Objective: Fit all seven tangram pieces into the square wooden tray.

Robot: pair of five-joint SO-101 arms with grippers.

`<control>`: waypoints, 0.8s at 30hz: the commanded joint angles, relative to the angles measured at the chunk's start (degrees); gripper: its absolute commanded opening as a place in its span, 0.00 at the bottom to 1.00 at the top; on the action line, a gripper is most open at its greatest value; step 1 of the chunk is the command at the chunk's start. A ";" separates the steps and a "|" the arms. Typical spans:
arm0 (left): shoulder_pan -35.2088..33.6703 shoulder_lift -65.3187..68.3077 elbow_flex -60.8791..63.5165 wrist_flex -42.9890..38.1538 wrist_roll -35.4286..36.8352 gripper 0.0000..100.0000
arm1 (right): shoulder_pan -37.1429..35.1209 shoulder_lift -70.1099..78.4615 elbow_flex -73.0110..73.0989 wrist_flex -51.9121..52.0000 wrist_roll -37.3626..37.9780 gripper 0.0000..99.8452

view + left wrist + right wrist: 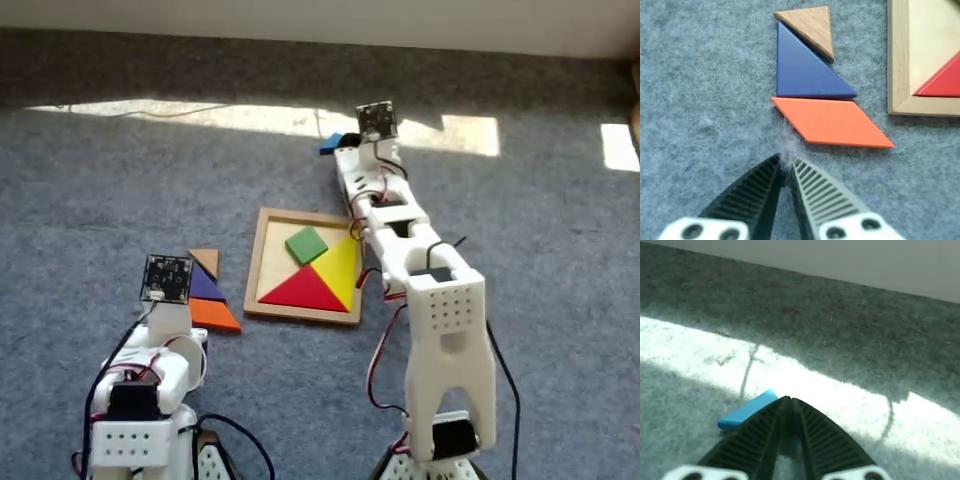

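Tangram pieces (green square (306, 245), yellow triangle (345, 265), red triangle (300, 288)) sit in the square wooden tray (254, 265), while the left tool (786, 162) is clenched empty beside the orange parallelogram (832, 122) and the right tool (787, 401) is shut beside a light-blue piece (745, 412).

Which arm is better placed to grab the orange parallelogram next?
Left: the left gripper sits just short of the orange parallelogram; the right gripper is beyond the tray, by the light blue piece.
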 commanded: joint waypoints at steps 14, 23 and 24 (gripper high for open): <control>0.75 -0.48 1.45 -0.79 -0.35 0.01 | -1.54 -1.01 -3.30 -1.27 -0.26 0.01; 0.75 -0.48 1.45 -0.79 -0.35 0.01 | -1.27 1.10 -2.95 -0.75 0.00 0.01; 0.75 -0.48 1.45 -0.79 -0.35 0.01 | -1.27 0.57 -2.95 -0.75 0.00 0.01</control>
